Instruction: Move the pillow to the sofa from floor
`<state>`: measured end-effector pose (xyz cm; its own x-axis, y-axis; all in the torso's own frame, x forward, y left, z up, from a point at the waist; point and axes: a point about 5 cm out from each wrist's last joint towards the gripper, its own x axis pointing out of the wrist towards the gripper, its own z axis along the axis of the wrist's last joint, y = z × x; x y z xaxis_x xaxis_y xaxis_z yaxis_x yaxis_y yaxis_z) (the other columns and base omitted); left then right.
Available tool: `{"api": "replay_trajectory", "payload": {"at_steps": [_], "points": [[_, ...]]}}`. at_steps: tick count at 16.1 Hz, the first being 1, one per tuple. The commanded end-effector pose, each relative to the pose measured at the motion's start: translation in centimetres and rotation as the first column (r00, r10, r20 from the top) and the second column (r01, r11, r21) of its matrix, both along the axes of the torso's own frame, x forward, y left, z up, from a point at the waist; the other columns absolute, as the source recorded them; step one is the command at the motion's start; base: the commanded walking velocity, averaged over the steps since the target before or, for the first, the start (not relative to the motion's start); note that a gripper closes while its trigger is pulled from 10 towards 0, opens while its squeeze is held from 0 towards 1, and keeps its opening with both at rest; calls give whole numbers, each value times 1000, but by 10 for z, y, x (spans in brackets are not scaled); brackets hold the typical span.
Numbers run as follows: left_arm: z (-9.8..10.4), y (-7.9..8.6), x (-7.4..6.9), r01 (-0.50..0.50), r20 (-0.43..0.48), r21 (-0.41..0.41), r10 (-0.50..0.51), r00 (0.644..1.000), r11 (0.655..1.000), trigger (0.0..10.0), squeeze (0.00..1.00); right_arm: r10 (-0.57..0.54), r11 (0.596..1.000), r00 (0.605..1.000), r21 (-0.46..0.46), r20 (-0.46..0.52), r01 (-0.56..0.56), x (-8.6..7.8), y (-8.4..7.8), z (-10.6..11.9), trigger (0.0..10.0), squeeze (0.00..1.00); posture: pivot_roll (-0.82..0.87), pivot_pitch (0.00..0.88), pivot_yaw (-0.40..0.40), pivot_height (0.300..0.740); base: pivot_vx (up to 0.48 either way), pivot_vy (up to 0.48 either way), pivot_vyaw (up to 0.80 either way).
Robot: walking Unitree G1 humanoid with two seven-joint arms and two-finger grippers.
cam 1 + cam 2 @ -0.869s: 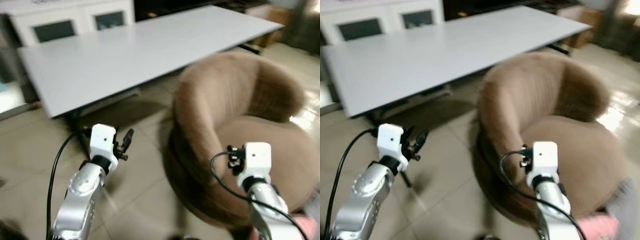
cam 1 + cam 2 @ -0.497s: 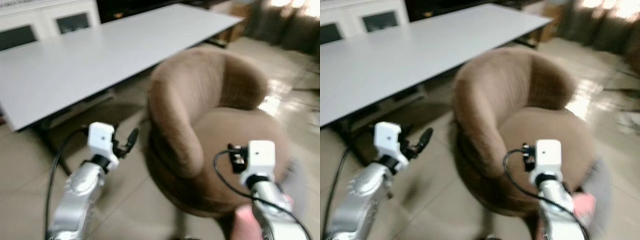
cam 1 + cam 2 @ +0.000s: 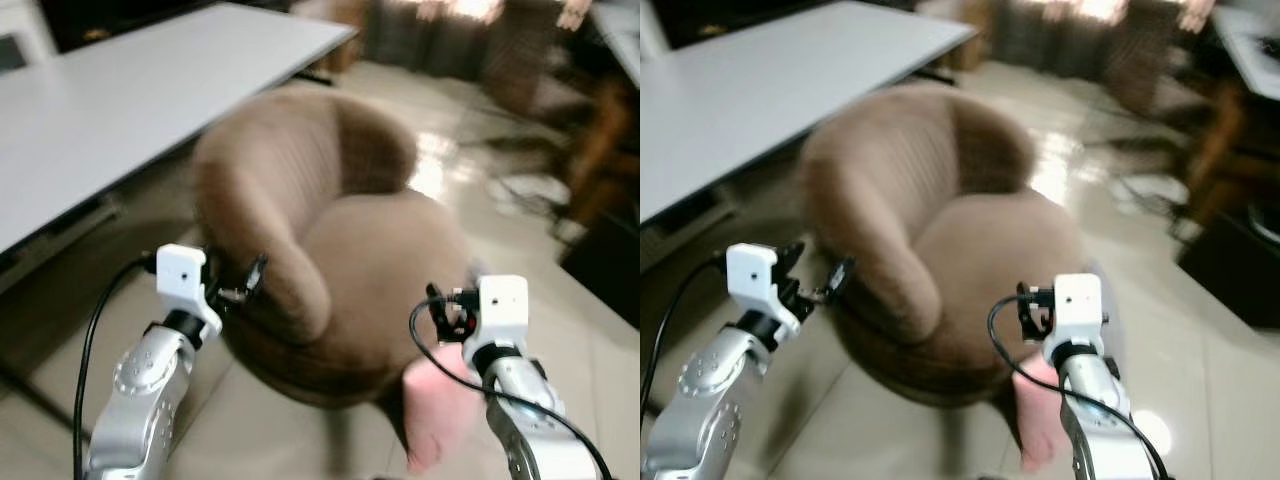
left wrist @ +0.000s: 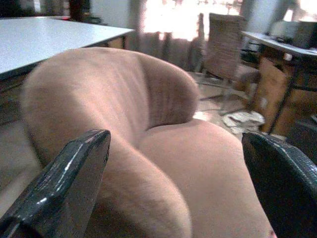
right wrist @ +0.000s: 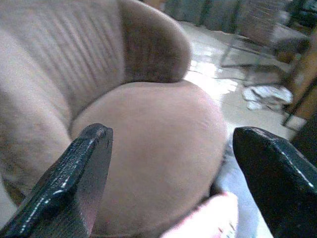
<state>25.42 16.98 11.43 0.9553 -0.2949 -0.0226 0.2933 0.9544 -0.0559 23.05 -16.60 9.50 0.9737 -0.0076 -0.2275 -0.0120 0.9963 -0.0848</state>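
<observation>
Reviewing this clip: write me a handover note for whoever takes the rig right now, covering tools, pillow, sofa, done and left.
Left tool: open, empty, raised beside the sofa's arm.
Right tool: open, empty, raised in front of the sofa seat.
Pillow: pink, on the floor at the front of the brown sofa, just below the right arm.
Done: robot faces the sofa, pillow within view.
Left: grasp the pillow, lift it, set it on the seat. Head views are blurred, so confirm the pillow's outline first.

Head eyes look down; wrists face sofa (image 4: 148, 148) close.
</observation>
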Motion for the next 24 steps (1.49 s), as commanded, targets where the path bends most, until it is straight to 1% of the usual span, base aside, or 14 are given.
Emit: {"api": "replay_trajectory", "payload": {"at_steps": [1,3,4,5,6,7,9,13,15,18,19,21,24], "points": [[2,-6,1,31,2,-10,-31,1000,999,10000,1000,-17,1000,1000,-14,14,17,0,-6,4,10000,1000,8,0,17,740,0,0,-800],[2,-7,3,32,6,-10,-32,999,999,10000,1000,-40,999,999,-19,27,40,1,-10,5,10000,1000,5,0,22,740,0,0,-800],[3,-6,4,24,13,19,-25,1000,1000,10000,1000,-53,998,998,-37,27,54,0,-11,5,10000,1000,4,0,23,740,0,0,-800],[3,-6,5,17,16,31,-18,1000,999,10000,1000,-58,997,998,-46,26,60,0,-11,5,10000,1000,4,0,23,740,0,0,-800],[6,-5,9,-40,39,16,39,998,999,10000,8,-94,994,996,-63,13,94,0,-14,2,10000,365,4,0,26,740,0,0,-800],[8,-5,10,-55,53,15,54,997,998,10000,0,-101,993,995,-58,13,101,1,-14,2,10000,0,5,0,25,740,0,0,-800],[8,-4,12,-67,68,52,64,996,996,10000,0,-108,993,994,-49,23,109,3,-16,4,10000,0,12,0,21,740,0,0,-800],[6,-2,11,-63,63,90,57,996,994,10000,0,-133,990,991,-38,33,134,3,-16,5,10000,0,5,16,26,740,0,0,-800],[9,-4,13,-47,84,81,41,996,996,10000,0,-133,990,990,-38,37,134,4,-15,7,10000,0,6,39,27,740,135,0,-800],[9,-2,12,-44,78,93,37,996,995,10000,0,-111,992,993,-52,26,113,2,-13,6,10000,0,9,53,26,740,375,0,-794],[8,-2,13,-46,72,110,38,997,993,10000,0,-84,993,996,-83,-1,84,2,-9,1,10000,0,11,58,26,740,465,0,0],[8,0,14,-51,70,112,43,997,992,10000,0,-51,994,999,-94,0,50,3,-4,1,10000,0,13,61,27,740,463,0,0],[9,1,16,-47,69,124,39,997,991,10000,0,-36,994,999,-107,8,36,4,-3,2,10000,0,9,61,34,740,463,0,0]]}}
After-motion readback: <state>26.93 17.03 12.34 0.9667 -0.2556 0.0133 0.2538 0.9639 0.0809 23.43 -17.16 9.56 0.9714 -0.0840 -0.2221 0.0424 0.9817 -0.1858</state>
